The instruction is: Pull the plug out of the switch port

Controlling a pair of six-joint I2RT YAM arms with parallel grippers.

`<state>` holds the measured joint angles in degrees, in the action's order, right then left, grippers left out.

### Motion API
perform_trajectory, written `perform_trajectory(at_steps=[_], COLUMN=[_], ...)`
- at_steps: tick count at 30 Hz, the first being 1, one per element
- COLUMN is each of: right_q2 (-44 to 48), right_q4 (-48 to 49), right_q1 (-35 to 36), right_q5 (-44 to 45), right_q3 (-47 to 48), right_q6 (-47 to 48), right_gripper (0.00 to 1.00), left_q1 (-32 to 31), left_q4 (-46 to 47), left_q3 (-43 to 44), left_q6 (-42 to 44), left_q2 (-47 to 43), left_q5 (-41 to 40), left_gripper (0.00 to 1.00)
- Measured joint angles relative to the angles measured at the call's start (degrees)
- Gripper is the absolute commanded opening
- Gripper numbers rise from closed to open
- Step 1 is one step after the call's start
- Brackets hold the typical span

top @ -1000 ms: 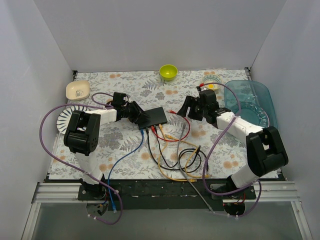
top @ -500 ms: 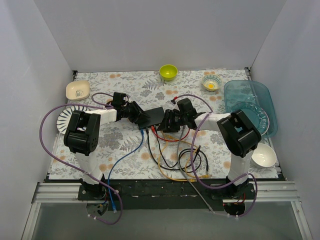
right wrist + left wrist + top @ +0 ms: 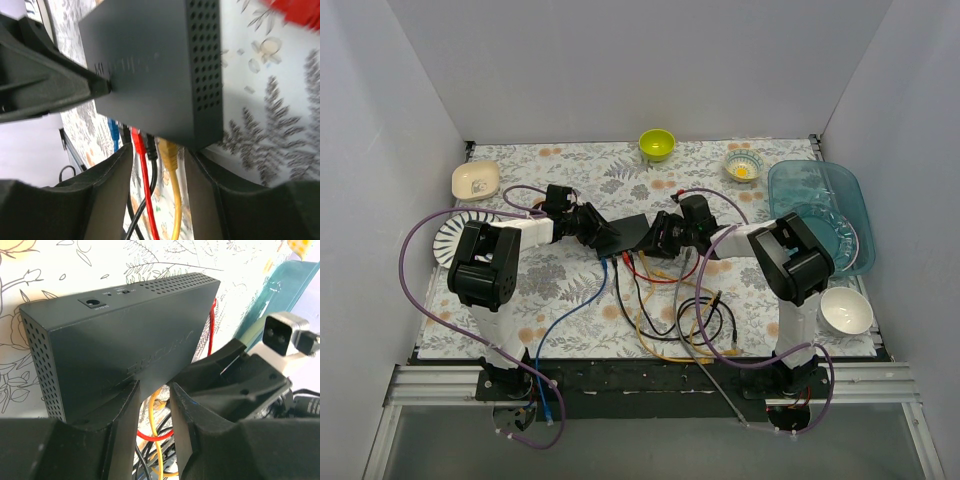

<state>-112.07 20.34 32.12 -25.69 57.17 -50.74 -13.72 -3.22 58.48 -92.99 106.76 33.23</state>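
The switch (image 3: 635,232), a flat matt-black box with a smooth lid and perforated sides, is seen at the middle of the overhead view on the floral-printed bench (image 3: 560,290). Along its lower edge a row of plugs is seated: a blue plug (image 3: 114,131), a red plug (image 3: 136,136), a black plug (image 3: 150,145) and a yellow plug (image 3: 169,150). They are shown close up in the right wrist view, each with its cable running down the frame.

The right gripper (image 3: 160,149) is set at that edge with its jaws about half open. The red, black and yellow plugs lie in the gap and nothing is clamped. The left gripper (image 3: 153,390) is placed at the switch's left corner. Its jaws are narrowly apart with nothing between them, and the tips meet the lid beside a faint embossed logo.

Only the left wrist view shows the back face, with a round socket (image 3: 92,303) and rows of vent holes. In the overhead view the cables (image 3: 685,320) are seen looped at lower centre. A lime bowl (image 3: 657,144) stands at the top, a translucent teal tray (image 3: 820,205) at the right, and a white bowl (image 3: 846,310) below it.
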Motion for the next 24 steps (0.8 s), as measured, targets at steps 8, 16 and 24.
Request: perform_trajectory(at_steps=[8, 16, 24], right_q2=[-2.43, -2.75, -3.56], right_q4=[4.37, 5.88, 6.56], right_q1=[-1.68, -1.79, -1.81], right_q5=[-1.53, -2.86, -3.43], right_q3=[-0.15, -0.83, -0.83], right_q6=[-2.99, -1.64, -1.57], right_gripper=[0.45, 0.40, 0.36], left_q1=[0.00, 0.00, 0.00], left_q4=[-0.20, -0.22, -0.26], left_q3=[-0.07, -0.07, -0.07], left_q6=[0.04, 0.28, 0.59], left_q2=[0.00, 0.00, 0.00], left_q5=[0.31, 0.57, 0.79], left_gripper=[0.30, 0.30, 0.30])
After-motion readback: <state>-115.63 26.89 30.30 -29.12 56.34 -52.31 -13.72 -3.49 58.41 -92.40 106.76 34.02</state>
